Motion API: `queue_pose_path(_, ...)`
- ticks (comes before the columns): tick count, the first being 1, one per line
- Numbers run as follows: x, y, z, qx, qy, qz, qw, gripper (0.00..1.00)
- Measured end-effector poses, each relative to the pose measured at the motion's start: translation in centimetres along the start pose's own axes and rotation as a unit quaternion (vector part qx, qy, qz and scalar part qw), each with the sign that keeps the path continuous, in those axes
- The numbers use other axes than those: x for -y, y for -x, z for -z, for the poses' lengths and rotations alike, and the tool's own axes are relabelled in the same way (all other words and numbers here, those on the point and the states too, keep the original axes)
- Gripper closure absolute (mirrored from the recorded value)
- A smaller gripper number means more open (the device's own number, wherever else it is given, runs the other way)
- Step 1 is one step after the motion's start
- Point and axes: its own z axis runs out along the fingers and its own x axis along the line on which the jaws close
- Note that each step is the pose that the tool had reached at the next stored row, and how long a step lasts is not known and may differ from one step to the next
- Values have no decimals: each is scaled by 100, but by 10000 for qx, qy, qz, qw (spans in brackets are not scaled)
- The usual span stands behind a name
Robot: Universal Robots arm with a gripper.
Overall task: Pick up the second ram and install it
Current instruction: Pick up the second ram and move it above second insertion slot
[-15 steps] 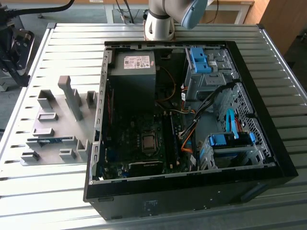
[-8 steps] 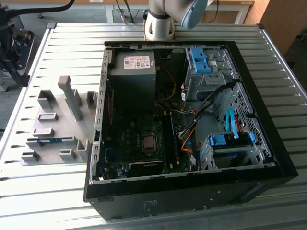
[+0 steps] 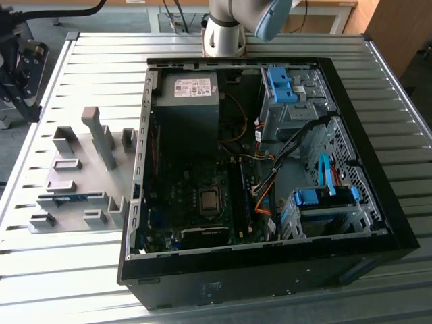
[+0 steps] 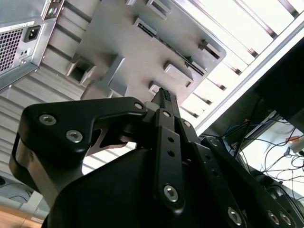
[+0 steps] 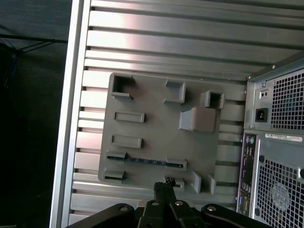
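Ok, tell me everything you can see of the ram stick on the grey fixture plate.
The ram stick is a thin, narrow blue-green board, seemingly on its long edge, on the grey fixture plate at the exterior view's left of the computer case. Grey blocks hold its two ends. The gripper is clear of it, not touching.

Straight above the ram stick, held on edge in the grey fixture plate, the space is open. Low blocks sit near either long side (the tall post stands further off), and the computer case rises just beside the plate's edge on the exterior view's right.
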Motion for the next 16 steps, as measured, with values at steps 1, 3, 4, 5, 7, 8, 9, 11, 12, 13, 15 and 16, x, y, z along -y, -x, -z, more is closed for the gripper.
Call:
queue_pose_path(1, 0, 0, 0, -1, 0, 18, 10000, 90)
queue_pose_path(3, 0, 0, 0, -2, 0, 57, 10000, 90)
queue_pose_path(4, 0, 0, 0, -3, 0, 75, 10000, 90)
queue_pose_path(5, 0, 0, 0, -3, 0, 91, 10000, 90)
queue_pose_path(7, 0, 0, 0, -4, 1, 123, 9999, 90)
queue_pose_path(8, 0, 0, -1, -5, 1, 140, 9999, 90)
queue_pose_path(9, 0, 0, 0, -6, 1, 157, 9999, 90)
queue_pose_path(11, 0, 0, -1, -7, 1, 194, 9998, 90)
queue_pose_path(12, 0, 0, -1, -8, 1, 215, 9998, 90)
queue_pose_path(13, 0, 0, -2, -8, 1, 238, 9997, 90)
queue_pose_path(15, 0, 0, -2, -10, 1, 282, 9996, 90)
queue_pose_path(16, 0, 0, -2, -10, 1, 303, 9995, 90)
